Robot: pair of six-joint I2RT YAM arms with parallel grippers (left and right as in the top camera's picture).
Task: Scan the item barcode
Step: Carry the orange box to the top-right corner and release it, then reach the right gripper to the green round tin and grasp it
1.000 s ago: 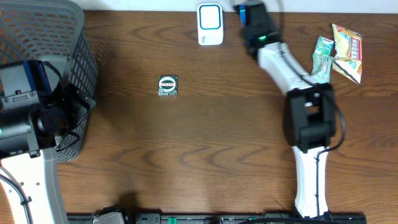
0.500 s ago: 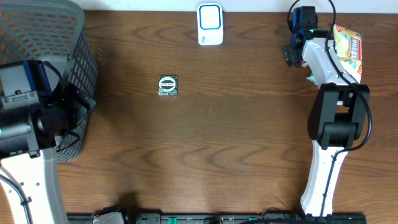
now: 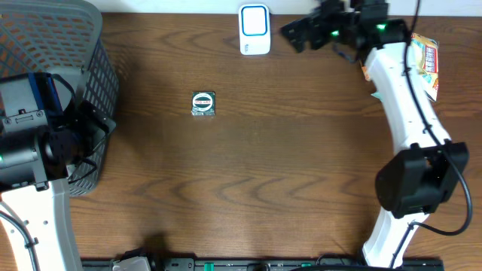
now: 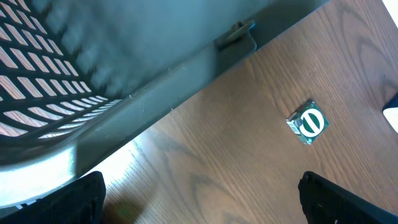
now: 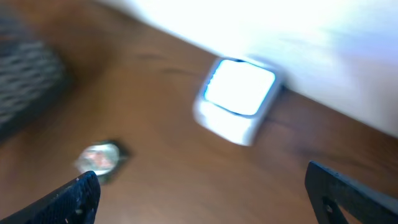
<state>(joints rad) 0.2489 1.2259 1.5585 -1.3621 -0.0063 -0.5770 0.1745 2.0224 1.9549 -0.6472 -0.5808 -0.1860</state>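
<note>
Overhead: right pincer (image 3: 292,33), spread wide and empty, has swung beside scanner (image 3: 254,28)

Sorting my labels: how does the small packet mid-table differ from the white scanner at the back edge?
The packet is dark green with a round label; the scanner is white with a blue-rimmed face. The packet is smaller than the scanner. Both lie free on the table.

Dark wood table under soft light
Brown wood-grain table (image 3: 263,173) fills the overhead frame; pale strip (image 3: 173,6) along the top edge; black rail (image 3: 226,264) along the bottom edge; faint sheen on the wood
</note>
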